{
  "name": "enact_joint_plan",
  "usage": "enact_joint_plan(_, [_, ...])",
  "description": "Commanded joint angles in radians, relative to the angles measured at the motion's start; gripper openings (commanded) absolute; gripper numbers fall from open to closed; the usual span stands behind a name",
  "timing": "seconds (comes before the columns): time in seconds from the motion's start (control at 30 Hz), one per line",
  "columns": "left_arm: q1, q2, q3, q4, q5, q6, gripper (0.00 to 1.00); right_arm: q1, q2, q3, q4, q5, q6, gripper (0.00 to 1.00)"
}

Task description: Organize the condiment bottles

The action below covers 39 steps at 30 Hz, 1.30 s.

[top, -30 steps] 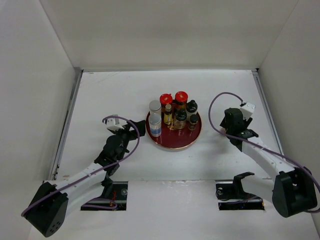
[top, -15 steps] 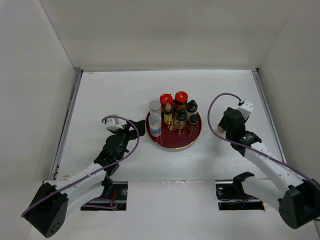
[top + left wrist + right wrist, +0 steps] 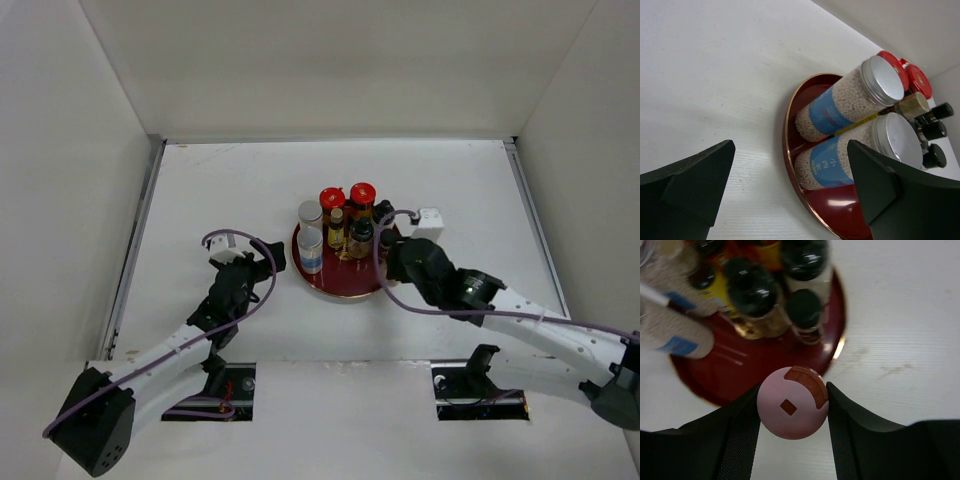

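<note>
The right arm (image 3: 520, 305) hides the pink shaker (image 3: 792, 410) from above; the right end effector (image 3: 792, 412) clamps it at the red tray (image 3: 345, 288) rim, mid-desk (image 3: 230, 190), beside crowded condiment bottles (image 3: 345, 225). The left end effector (image 3: 790, 180) gapes. White walls (image 3: 300, 60) surround.

White arm links (image 3: 165, 352), black joints (image 3: 95, 415), purple cables (image 3: 240, 236).

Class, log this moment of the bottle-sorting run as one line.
right tool: shut on pink shaker, at tray rim | left tool: open, empty, beside tray | other bottles: upright on tray
</note>
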Motion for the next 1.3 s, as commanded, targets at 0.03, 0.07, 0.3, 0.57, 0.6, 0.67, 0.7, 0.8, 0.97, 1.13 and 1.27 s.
enact_joint_plan(0.03, [0.013, 0.03, 0.094, -0.095, -0.095, -0.051, 1.0, 0.1, 0.13, 0.073, 0.255, -0.046, -0.008, 0.42])
enact_joint_plan(0.07, [0.016, 0.042, 0.102, -0.103, -0.1, -0.051, 1.0, 0.105, 0.172, 0.084, 0.304, -0.053, -0.024, 0.42])
enact_joint_plan(0.3, [0.007, 0.14, 0.14, -0.117, -0.109, -0.045, 1.0, 0.106, 0.426, 0.158, 0.487, -0.025, -0.106, 0.42])
enact_joint_plan(0.57, [0.025, 0.165, 0.146, -0.103, -0.111, -0.031, 1.0, 0.106, 0.566, 0.165, 0.581, -0.02, -0.13, 0.46])
enact_joint_plan(0.6, [0.025, 0.161, 0.148, -0.103, -0.111, -0.025, 1.0, 0.106, 0.571, 0.162, 0.585, -0.029, -0.13, 0.49])
enact_joint_plan(0.67, [0.022, 0.153, 0.156, -0.106, -0.105, -0.002, 1.0, 0.106, 0.577, 0.158, 0.593, -0.037, -0.132, 0.56])
enact_joint_plan(0.7, [0.021, 0.151, 0.162, -0.109, -0.101, 0.013, 1.0, 0.106, 0.577, 0.156, 0.596, -0.037, -0.135, 0.61])
enact_joint_plan(0.8, [0.013, 0.135, 0.166, -0.117, -0.101, 0.019, 1.0, 0.106, 0.559, 0.144, 0.596, -0.045, -0.144, 0.77])
enact_joint_plan(0.97, [0.03, 0.075, 0.168, -0.163, -0.109, 0.015, 1.0, 0.106, 0.433, 0.09, 0.604, -0.048, -0.164, 1.0])
enact_joint_plan(1.13, [0.067, 0.027, 0.191, -0.267, -0.105, 0.022, 1.0, 0.094, 0.246, 0.026, 0.607, -0.033, -0.19, 1.0])
enact_joint_plan(1.27, [0.073, 0.085, 0.267, -0.402, -0.094, 0.024, 1.0, 0.062, 0.064, -0.06, 0.668, 0.074, -0.202, 1.0])
